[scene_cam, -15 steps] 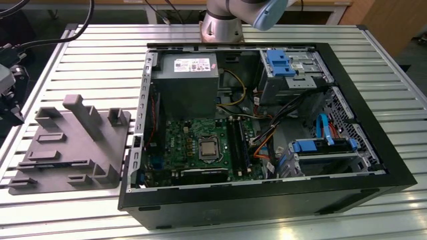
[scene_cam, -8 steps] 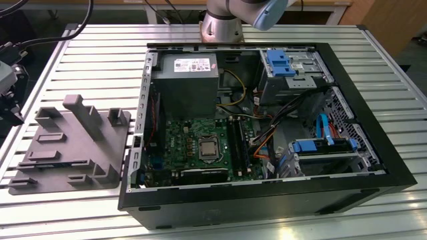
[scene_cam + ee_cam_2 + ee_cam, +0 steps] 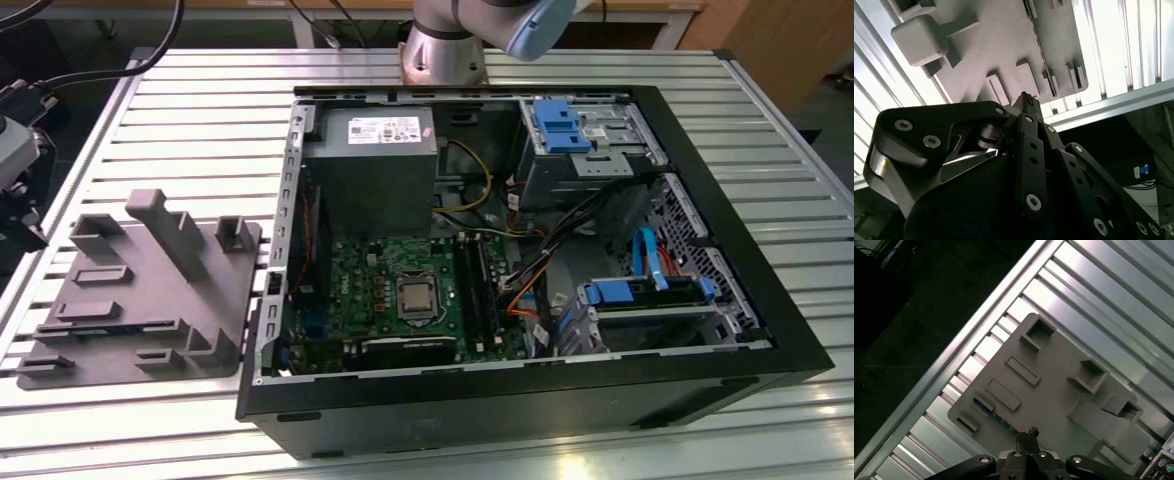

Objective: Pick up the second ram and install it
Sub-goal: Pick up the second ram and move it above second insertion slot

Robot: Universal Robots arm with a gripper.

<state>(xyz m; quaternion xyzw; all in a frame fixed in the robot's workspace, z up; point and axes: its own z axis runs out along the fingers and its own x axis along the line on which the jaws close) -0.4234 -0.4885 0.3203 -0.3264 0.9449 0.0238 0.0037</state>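
— Black jaws are pressed together at the tips with nothing between them, and they hang above the grey tray [image 3: 1054, 390].
— And the second ram [image 3: 986, 406]?
— It sits in a narrow slot of that tray, near one rim. It's a thin dark-blue strip with only its upper edge showing, clear of the jaws.
— Further out?
— That tray lies on the slatted metal counter [image 3: 1094, 300], beside the open computer case [image 3: 534, 400], on the exterior view's left.

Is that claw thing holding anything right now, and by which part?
Nothing is held. The end effector is shut on empty air above the tray; the ram lies in a slot of the tray.
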